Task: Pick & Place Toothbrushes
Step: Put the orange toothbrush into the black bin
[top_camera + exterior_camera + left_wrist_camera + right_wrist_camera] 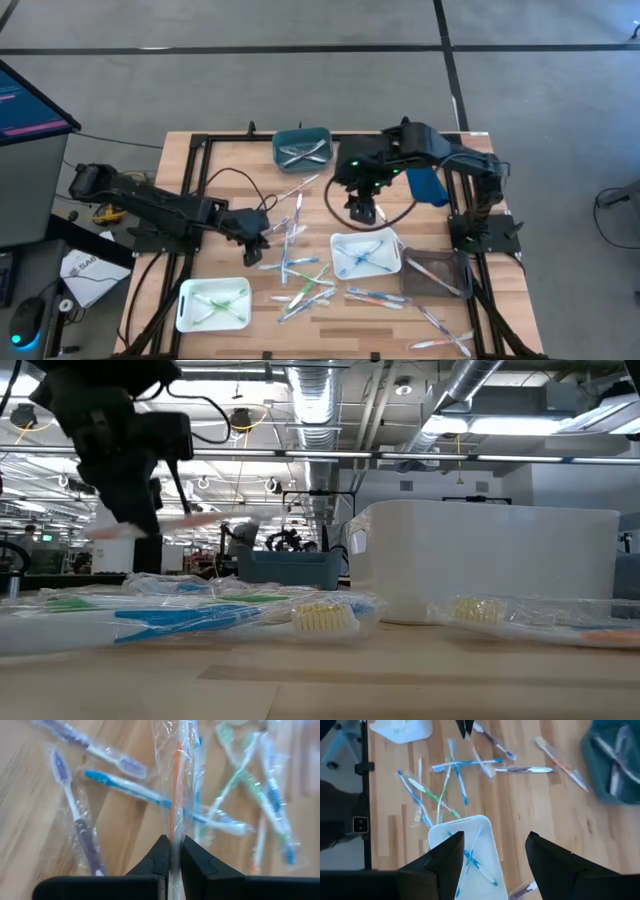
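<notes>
Left wrist view: my left gripper (171, 851) has its fingers pressed together on a wrapped orange-handled toothbrush (175, 775), which runs straight out from between the tips. Beneath it on the wooden table (30, 820) I see more loose toothbrushes: a blue one (125, 786), a purple one (75, 815) and a green one (235, 775).

High view: I place the left gripper (262, 233) at the left edge of the scattered pile (300, 270) in the middle of the table. The right gripper (362, 210) hangs just above the white tray (392, 262) that holds blue brushes, between that tray and the teal tray (302, 146) at the far edge. Another white tray (190, 310) with green brushes sits at the near left. A dark clear tray (437, 272) lies just right of the central white one, with a few brushes (440, 335) near the right front corner.

Right wrist view: right fingers (450, 855) stand wide apart with nothing between them, over the white tray (485, 827).

Low view: wrapped brushes (200, 615) lie across the foreground; one arm's gripper (130, 510) at upper left has a pale brush in it.
</notes>
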